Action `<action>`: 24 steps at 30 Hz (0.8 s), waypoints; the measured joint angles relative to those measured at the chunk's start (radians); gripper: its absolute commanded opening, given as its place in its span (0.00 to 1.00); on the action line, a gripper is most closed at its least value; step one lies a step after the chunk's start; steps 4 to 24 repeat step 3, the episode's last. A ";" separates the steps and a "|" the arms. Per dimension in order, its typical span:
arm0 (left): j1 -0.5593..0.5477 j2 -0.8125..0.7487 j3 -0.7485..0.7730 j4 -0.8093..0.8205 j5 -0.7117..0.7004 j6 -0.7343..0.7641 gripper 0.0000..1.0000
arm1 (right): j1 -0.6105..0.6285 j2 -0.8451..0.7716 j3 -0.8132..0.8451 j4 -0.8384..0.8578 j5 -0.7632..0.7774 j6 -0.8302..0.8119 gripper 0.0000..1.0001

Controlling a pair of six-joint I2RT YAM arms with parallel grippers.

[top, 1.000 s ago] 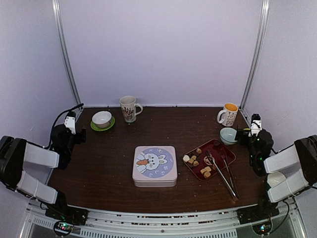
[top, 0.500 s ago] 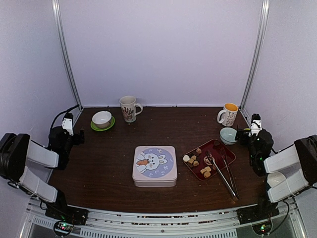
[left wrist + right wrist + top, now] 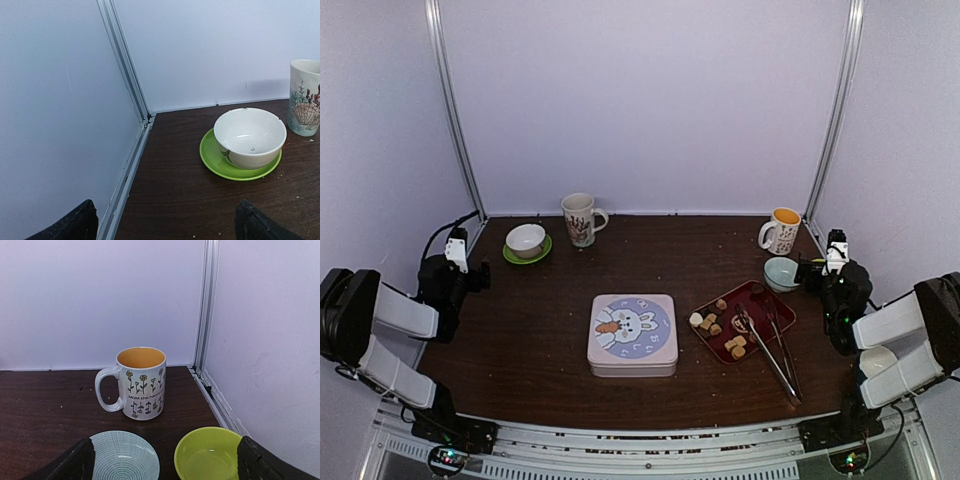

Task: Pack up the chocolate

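The chocolate (image 3: 712, 321), several small tan, brown and white pieces, lies on a dark red tray (image 3: 761, 293) right of centre. A square tin (image 3: 633, 334) with a rabbit on its shut lid sits at the table's middle. My left gripper (image 3: 470, 272) hovers at the far left edge, open and empty, its fingertips (image 3: 79, 225) spread wide over bare wood. My right gripper (image 3: 813, 270) hangs at the far right, also open and empty (image 3: 167, 465), above two small bowls.
Metal tongs (image 3: 772, 352) lie across the tray's right side. A white bowl on a green saucer (image 3: 249, 137) and a shell mug (image 3: 580, 218) stand back left. A flowered mug (image 3: 140, 382), a blue bowl (image 3: 125, 457) and a green bowl (image 3: 210, 455) stand back right.
The left arm has drawn back a little toward the left wall, then stopped. The right arm and everything on the table stay as they were.
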State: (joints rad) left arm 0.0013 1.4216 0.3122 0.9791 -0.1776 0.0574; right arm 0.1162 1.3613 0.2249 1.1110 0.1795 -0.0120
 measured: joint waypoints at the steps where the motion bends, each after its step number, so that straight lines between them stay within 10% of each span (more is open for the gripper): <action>1: 0.000 0.000 0.000 0.000 0.000 0.000 0.98 | 0.000 0.000 0.000 0.000 0.000 0.000 1.00; 24: 0.000 0.000 0.000 0.000 0.000 0.000 0.98 | 0.000 0.000 0.000 0.000 0.000 0.000 1.00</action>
